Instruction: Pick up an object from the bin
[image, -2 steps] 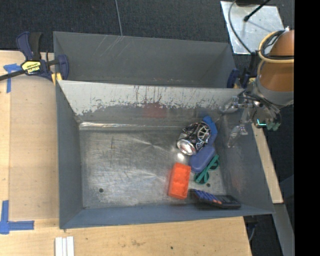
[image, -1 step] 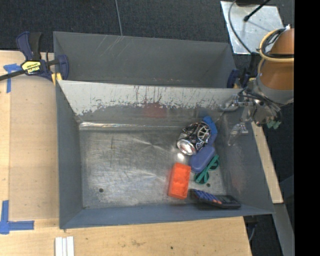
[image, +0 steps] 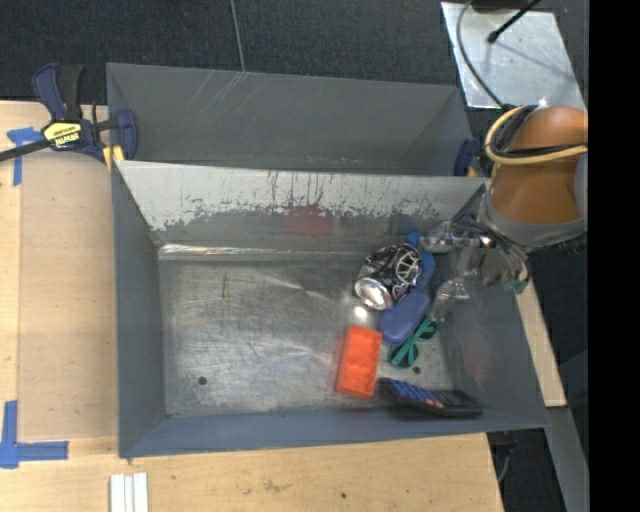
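my gripper (image: 455, 285) hovers; blue oblong piece (image: 405, 312) just beside it at eight o'clock, long axis one-to-seven. parted or clenched, i can't tell.

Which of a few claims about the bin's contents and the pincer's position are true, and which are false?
1. The orange block lies near the front wall of the bin, right of centre. True.
2. The pincer is over the bin's left half. False: it is at the right side, close to the blue oblong thing.
3. The silver-and-black can lies beside the blue oblong thing. True.
4. The dark flat thing lies against the back wall. False: it lies by the front right corner.
5. The things are spread across the whole floor. False: they cluster in the right half.
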